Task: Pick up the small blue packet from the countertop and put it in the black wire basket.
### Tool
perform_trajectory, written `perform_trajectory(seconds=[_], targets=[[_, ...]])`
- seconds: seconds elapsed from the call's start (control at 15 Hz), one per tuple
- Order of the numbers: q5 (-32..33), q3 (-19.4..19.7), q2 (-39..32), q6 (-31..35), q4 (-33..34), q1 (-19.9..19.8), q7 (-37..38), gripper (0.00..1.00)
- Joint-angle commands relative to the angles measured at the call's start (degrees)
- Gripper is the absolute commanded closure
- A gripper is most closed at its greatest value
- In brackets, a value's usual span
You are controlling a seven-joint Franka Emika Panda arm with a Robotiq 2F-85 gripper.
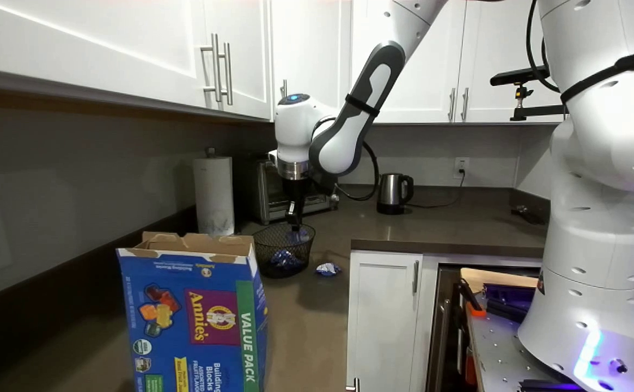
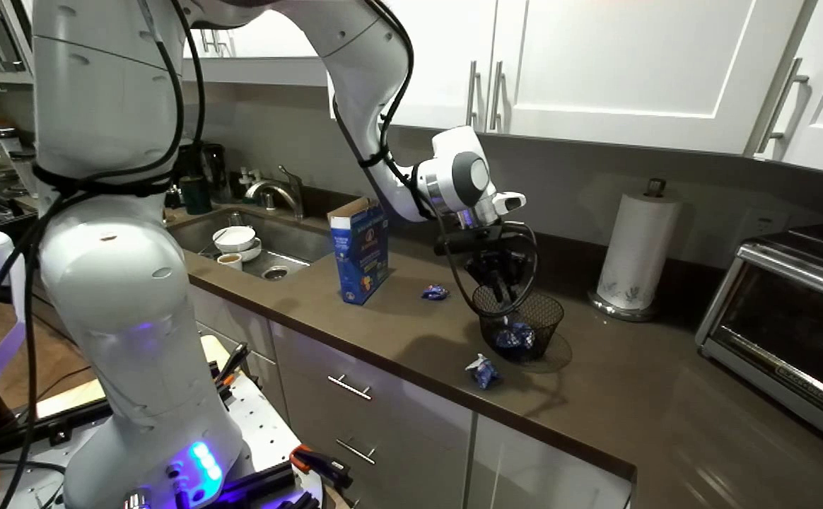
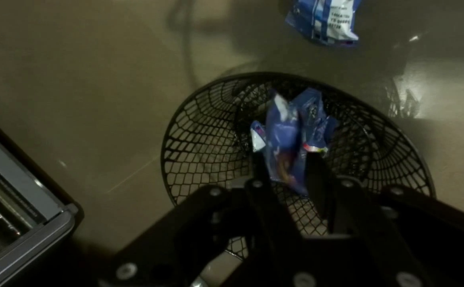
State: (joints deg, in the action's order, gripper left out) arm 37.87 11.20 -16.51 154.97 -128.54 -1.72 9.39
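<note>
Find the small blue packet (image 3: 284,131) between the fingers (image 3: 316,179), over the mouth of the black wire basket (image 3: 200,147). In the wrist view, see a narrow gap from tip to tip, filled by the packet; cannot tell, through the blur, a firm pinch from a loose fall. Pointed downward and placed low at the opening, presumably to shorten the drop, and inside the rim, presumably to leave wire on every side as a catch. Note, below, other blue packets (image 2: 515,336) lying in the basket, penned loosely by the mesh wall. Leave alone, for this release, the loose packet (image 2: 482,371) on the bench (image 2: 397,322) just beside the basket and a further packet (image 2: 435,292) near the blue cardboard box (image 2: 364,254); perhaps due for the same basket later. Take the box, upright and open-topped, perhaps as a store for such packets, stood apart to free the approach. As for the small blue packet's looks: slender in this pose, apparently soft and crinkled, blue with a violet cast, ending upward in a whitish corner and carrying a brownish patch lower down. Too smeared for reading any print.
</note>
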Motion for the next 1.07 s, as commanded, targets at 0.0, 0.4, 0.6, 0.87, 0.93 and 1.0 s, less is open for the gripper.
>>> perform_trajectory(seconds=[0.0, 0.4, 0.6, 0.87, 0.93, 1.0], targets=[[0.04, 0.03, -0.26, -1.6, 0.89, 1.27, 0.59, 0.38], [-9.35, -4.84, 7.64, -8.88, -3.71, 0.93, -5.96, 0.02], [-15.83, -7.12, 12.29, -14.57, -5.32, 0.98, -10.14, 0.0], [-23.3, -9.41, 17.75, -21.81, -6.87, 1.19, -14.75, 0.0], [-25.83, -9.82, 18.93, -24.02, -7.14, 1.31, -16.59, 0.0], [-28.87, -10.23, 19.92, -26.67, -7.13, 1.53, -18.58, 0.0]])
